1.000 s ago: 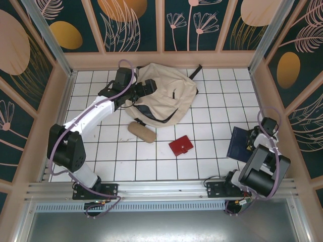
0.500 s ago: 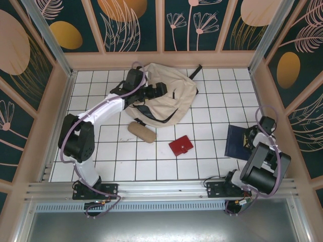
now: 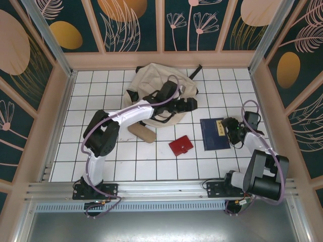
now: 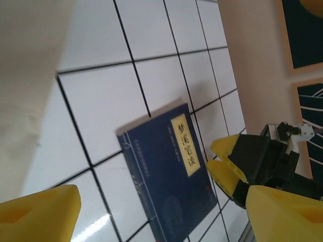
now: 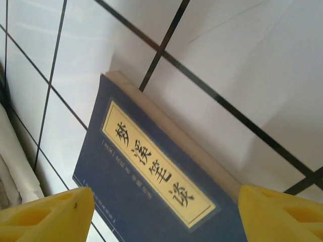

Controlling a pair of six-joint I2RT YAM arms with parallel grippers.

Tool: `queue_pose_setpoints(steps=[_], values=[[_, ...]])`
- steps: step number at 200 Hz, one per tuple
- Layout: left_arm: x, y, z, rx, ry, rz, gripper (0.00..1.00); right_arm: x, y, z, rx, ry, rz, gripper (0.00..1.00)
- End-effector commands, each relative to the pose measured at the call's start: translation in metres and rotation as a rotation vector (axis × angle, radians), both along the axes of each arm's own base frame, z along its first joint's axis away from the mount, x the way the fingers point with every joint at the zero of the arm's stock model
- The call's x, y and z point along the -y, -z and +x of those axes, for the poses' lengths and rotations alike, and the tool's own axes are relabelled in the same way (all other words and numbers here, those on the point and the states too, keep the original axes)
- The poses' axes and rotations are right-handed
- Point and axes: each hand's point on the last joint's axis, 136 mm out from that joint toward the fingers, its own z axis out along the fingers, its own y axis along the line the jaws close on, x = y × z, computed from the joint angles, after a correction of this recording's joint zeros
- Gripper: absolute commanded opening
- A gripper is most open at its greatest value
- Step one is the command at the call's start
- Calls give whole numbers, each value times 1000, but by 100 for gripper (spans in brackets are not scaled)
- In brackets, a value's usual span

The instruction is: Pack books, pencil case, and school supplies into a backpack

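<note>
Left jaws spread wide w/ nothing between them, hovering over the right edge of the backpack [image 3: 151, 80]. Right jaws spread too, tips at the right edge of the navy book [image 3: 214, 133] (yellow label facing up); can't tell if they touch it. Book lies flat on the tiled tabletop [image 3: 111, 156], right of centre. The pencil case [image 3: 142, 132] lies just below the backpack. The red case [image 3: 180, 146] sits btw. pencil case and book, apart from both.
</note>
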Motion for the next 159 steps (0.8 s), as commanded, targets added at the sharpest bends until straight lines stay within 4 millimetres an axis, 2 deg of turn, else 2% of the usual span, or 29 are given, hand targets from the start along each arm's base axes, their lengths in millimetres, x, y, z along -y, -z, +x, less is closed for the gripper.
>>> queue_pose_setpoints(steps=[1, 14, 38, 62, 80, 100, 130, 159], values=[[10, 15, -6, -74, -36, 10, 80, -5, 10, -19, -69, -41, -17, 74], [13, 26, -14, -99, -27, 27, 80, -8, 15, -26, -98, -64, -29, 72], [20, 41, -24, -120, 1, 47, 78, 2, 24, -40, -175, -47, -141, 73], [23, 56, -34, -150, 20, 75, 77, 0, 25, -45, -195, -58, -184, 73], [22, 65, -39, -159, 30, 91, 77, 7, 28, -49, -224, -42, -254, 75], [20, 71, -43, -161, 50, 104, 77, 14, 21, -47, -217, -23, -308, 76], [20, 75, -48, -159, 83, 102, 76, 12, -7, -32, -110, -40, -322, 77], [18, 78, -50, -159, 94, 114, 76, 29, 4, -43, -179, 12, -393, 80]])
